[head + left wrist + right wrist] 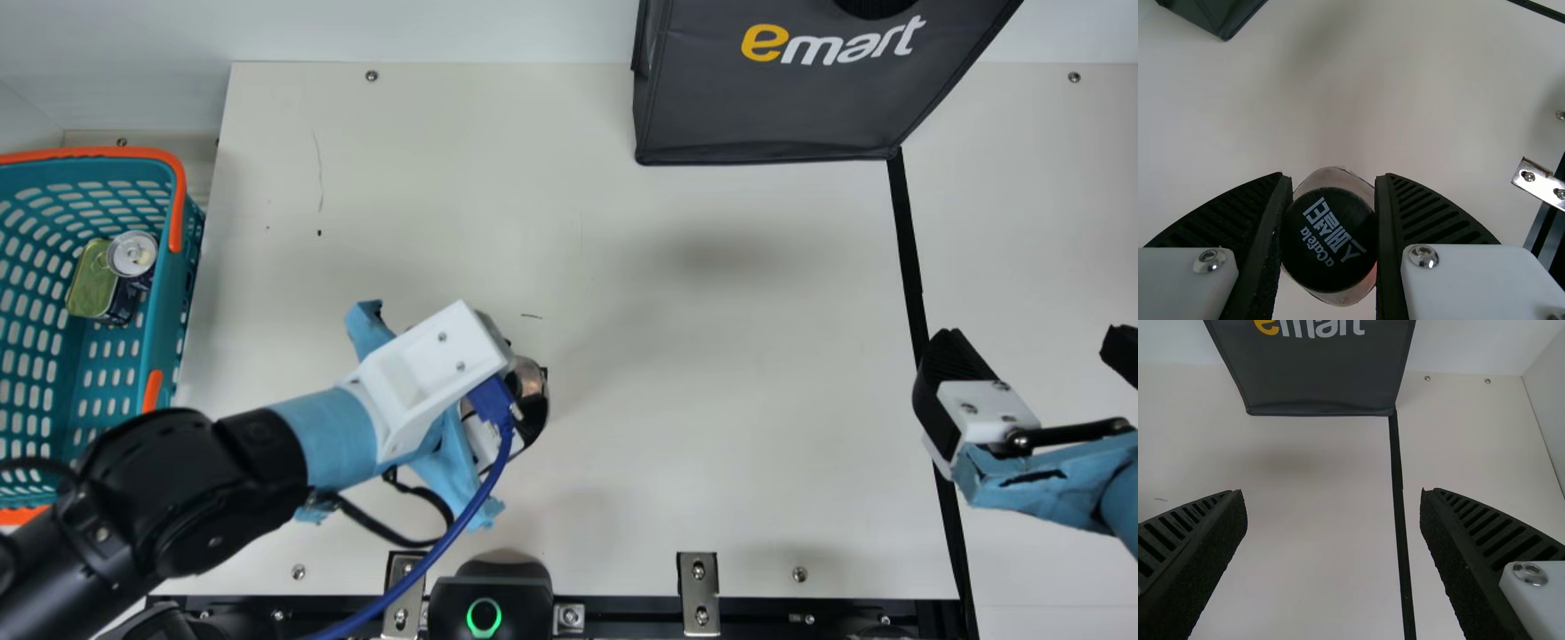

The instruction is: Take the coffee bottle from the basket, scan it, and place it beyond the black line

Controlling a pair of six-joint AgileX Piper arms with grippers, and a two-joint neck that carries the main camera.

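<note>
In the main view my left gripper [498, 418] is over the table left of centre, largely covered by its own wrist, with part of the coffee bottle [531, 378] showing beside it. The left wrist view has the black-capped bottle [1330, 240] pressed between both pads of my left gripper [1329, 243]. My right gripper [1031, 347] hangs over the black line [909, 258] at the right, fingers wide apart. Nothing is between the fingers of my right gripper [1333, 520] in the right wrist view; the table and black line [1397, 473] lie beneath.
A teal basket [160, 311] with orange handles holds a green tin [92, 280] and a can [133, 253] at the left. A dark bag [773, 98] stands at the back. The scanner [489, 596] with a lit green ring is at the front edge, near metal brackets [698, 591].
</note>
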